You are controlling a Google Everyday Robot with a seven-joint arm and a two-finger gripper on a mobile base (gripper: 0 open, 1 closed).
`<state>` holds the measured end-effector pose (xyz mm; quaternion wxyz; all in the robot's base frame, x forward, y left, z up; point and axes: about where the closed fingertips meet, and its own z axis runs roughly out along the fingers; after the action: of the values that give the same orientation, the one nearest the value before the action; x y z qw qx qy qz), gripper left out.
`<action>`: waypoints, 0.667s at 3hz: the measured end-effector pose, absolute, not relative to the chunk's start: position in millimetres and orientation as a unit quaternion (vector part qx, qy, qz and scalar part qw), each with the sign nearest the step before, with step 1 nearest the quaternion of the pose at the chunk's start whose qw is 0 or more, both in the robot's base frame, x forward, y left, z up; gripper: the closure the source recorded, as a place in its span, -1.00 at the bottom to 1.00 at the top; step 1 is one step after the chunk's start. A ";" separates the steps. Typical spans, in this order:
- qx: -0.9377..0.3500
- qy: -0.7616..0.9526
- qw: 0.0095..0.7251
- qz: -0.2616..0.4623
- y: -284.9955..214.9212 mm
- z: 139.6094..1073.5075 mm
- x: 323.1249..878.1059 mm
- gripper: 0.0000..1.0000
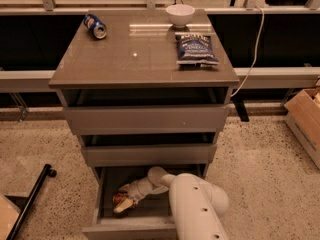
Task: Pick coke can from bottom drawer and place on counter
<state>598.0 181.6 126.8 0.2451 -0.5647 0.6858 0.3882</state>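
The bottom drawer [131,230] of the grey-brown cabinet stands pulled out at 6 o'clock in the view, its tray open to the camera. The white arm [197,209] rises from the lower edge and bends down into the tray, reaching toward 9 o'clock. At its end the claw [125,204] sits low in the left half of the drawer, right against the coke can [118,199]. The can shows as a small red patch on the claw's 10 o'clock side, inside the tray and partly hidden; whether the claw is spread, pressed together or pinching the can, I cannot tell.

Above, the middle drawer [147,154] and the top drawer [145,119] are each out a little, dark gaps showing over their fronts. The glossy bench [135,66] on top carries a blue can [95,26] lying on its side near the 10 o'clock corner, a white bowl [180,15] at the back edge about 1 o'clock, and a dark blue snack bag [196,49] lying flat just in front of the bowl. On the speckled floor [260,174] a cardboard box [304,121] sits at 3 o'clock of the cabinet and a black bar [30,201] lies slanted at 8 o'clock
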 end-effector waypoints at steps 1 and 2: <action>-0.565 0.686 0.245 0.388 181.6 130.5 598.0 0.31; -0.565 0.686 0.245 0.388 181.6 133.8 598.0 0.76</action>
<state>598.0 181.6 133.8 0.2451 -0.5647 0.6858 0.3882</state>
